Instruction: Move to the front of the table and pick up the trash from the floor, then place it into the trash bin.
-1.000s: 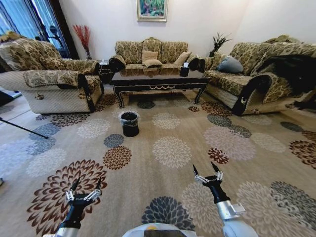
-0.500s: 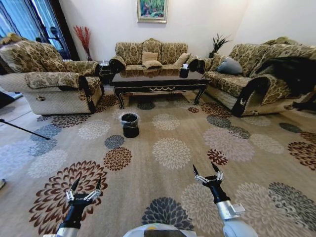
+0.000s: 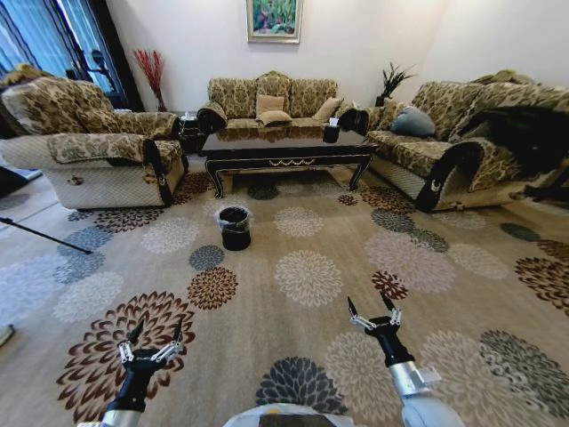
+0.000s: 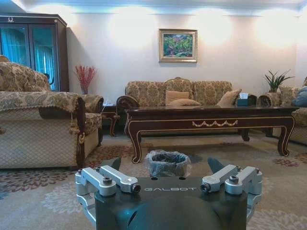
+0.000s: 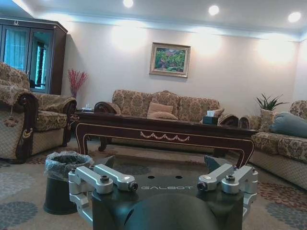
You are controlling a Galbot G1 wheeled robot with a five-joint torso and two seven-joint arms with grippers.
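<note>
The coffee table (image 3: 286,145) stands at upper centre, ringed by sofas. The bin (image 3: 235,226) sits on the floor (image 3: 302,285) just below its left end. At the bottom edge, the left hand (image 3: 153,332) and right hand (image 3: 370,308) hover, fingers spread.

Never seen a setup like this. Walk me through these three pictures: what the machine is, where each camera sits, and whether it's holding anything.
This is a wheeled robot with two arms. The wide picture comes from its head, looking down at a carpeted floor. At the bottom are its left gripper and right gripper, both open and holding nothing. Ahead stands a black bin in front of a dark table, with sofas around it. The other two pictures come from cameras on each wrist, looking past the metal fingers toward the same bin and table. A small dark box sits on the table. I can't make out any trash on the floor.
</note>
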